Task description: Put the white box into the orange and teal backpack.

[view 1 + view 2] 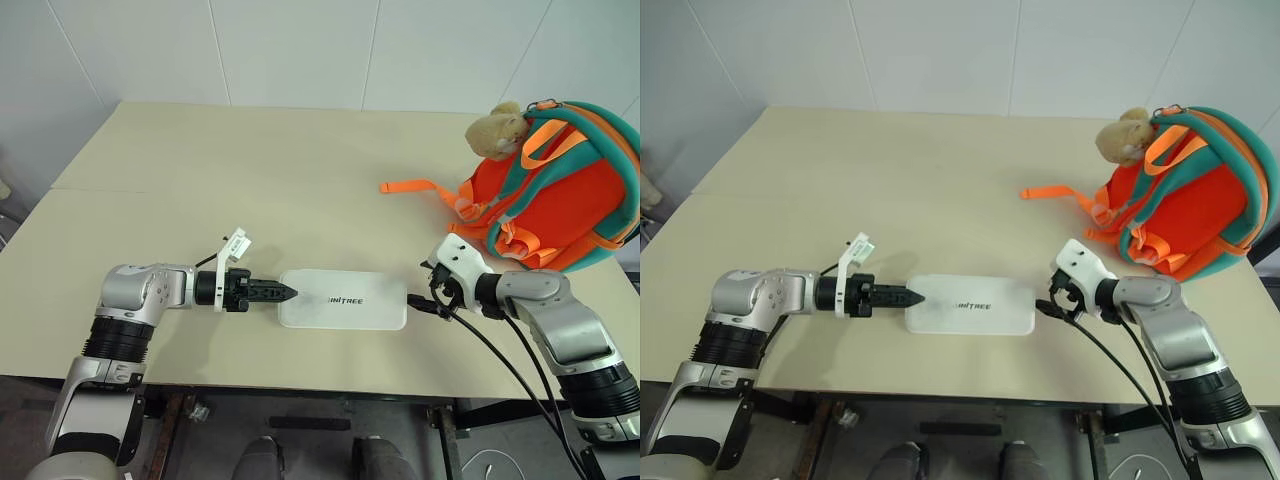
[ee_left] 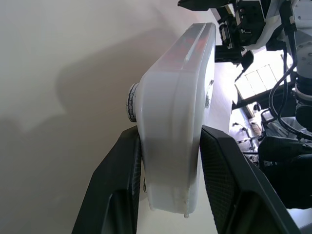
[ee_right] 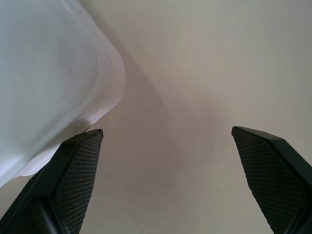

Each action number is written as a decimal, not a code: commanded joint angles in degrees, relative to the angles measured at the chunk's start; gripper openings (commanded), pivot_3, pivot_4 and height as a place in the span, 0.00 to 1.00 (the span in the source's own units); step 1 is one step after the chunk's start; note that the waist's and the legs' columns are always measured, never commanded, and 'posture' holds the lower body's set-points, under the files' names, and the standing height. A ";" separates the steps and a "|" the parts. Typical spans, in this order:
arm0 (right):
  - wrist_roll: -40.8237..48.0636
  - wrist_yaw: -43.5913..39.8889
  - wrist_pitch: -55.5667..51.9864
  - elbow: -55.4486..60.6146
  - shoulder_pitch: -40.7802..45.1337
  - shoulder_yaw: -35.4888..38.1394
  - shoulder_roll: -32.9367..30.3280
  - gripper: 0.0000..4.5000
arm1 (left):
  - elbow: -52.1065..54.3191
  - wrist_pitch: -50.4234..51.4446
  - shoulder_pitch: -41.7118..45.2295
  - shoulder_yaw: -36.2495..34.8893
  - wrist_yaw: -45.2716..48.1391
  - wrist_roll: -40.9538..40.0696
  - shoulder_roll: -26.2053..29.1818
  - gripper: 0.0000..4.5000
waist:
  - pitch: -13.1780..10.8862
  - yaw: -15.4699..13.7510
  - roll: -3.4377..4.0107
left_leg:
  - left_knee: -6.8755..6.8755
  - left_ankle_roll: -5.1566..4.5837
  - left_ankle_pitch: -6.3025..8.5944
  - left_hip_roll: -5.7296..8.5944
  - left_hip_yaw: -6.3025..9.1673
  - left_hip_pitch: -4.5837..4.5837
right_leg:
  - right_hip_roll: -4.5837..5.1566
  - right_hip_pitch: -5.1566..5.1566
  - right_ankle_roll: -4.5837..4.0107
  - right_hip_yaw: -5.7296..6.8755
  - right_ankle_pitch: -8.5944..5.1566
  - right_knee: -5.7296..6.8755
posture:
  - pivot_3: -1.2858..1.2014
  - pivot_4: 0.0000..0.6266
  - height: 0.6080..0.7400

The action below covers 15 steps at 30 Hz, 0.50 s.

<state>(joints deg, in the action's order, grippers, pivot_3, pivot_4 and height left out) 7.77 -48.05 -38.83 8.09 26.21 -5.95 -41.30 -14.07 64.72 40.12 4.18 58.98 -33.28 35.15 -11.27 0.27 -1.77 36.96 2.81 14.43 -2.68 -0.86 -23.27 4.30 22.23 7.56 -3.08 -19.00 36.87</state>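
Your left end effector (image 2: 170, 180) is pinching the white box (image 1: 343, 299). In the left wrist view you can see one black finger (image 2: 119, 185) on each flat side of the box's end, pressed right against it. That view also shows a small round knob (image 2: 132, 102) on the box's side, which you cannot see from the head views. In the head views, the left end effector (image 1: 280, 292) looks like a dark point touching the left short end of the box, and you cannot make out the two fingers there.

Your right end effector (image 3: 165, 161) is spread wide, with nothing between its fingers. In the right wrist view one fingertip (image 3: 80, 161) sits just beside the rounded white corner of the box, and the other is well apart over bare counter. In the head views this end effector (image 1: 428, 303) sits just beside the right short end of the box.

The white box has its left end held up off the tan counter (image 1: 250, 170), near the front edge, between the two arms. The head views show its dark lettering facing up.

The orange and teal backpack (image 1: 560, 190) stands at the far right of the counter, well apart from the box. A tan plush toy (image 1: 497, 128) sits at its top, and an orange strap (image 1: 415, 187) lies across the counter beside it.
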 commanded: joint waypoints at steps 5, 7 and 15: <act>2.60 0.23 -0.05 5.00 -0.15 2.02 0.97 1.00 | -0.46 -1.63 1.39 -1.53 -2.89 1.00 -1.12 0.32 | 0.00 0.01 0.00 | -0.01 -0.02 -0.01 0.00 0.00 0.00 | 0.00 0.00 0.00 0.00 0.02 -0.01 | 0.52 0.24 1.00; 3.08 0.93 -0.66 5.08 -0.40 3.59 1.13 1.00 | -0.94 -0.96 2.36 -4.42 -3.07 -0.60 -1.53 0.32 | -0.01 0.03 -0.01 | -0.01 -0.02 -0.01 0.00 0.00 -0.02 | 0.00 0.03 0.00 0.00 0.02 -0.01 | 0.52 0.24 1.00; 4.51 2.75 -2.01 5.65 -1.54 6.98 1.04 1.00 | 1.53 2.32 2.46 -8.20 -2.79 -3.95 -1.52 0.28 | -0.01 0.54 -0.01 | -0.28 0.00 -0.01 -0.01 -0.06 -0.08 | -0.01 0.19 0.02 -0.02 0.02 -0.09 | 0.52 0.24 1.00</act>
<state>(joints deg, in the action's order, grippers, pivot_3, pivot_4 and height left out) 10.81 -45.79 -40.80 11.23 24.37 -1.21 -40.48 -14.32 66.49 42.21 -2.42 57.53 -36.43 33.65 -11.27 0.81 -1.78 36.62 2.81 14.42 -2.70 -0.92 -23.35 4.29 22.43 7.57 -3.10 -18.98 36.75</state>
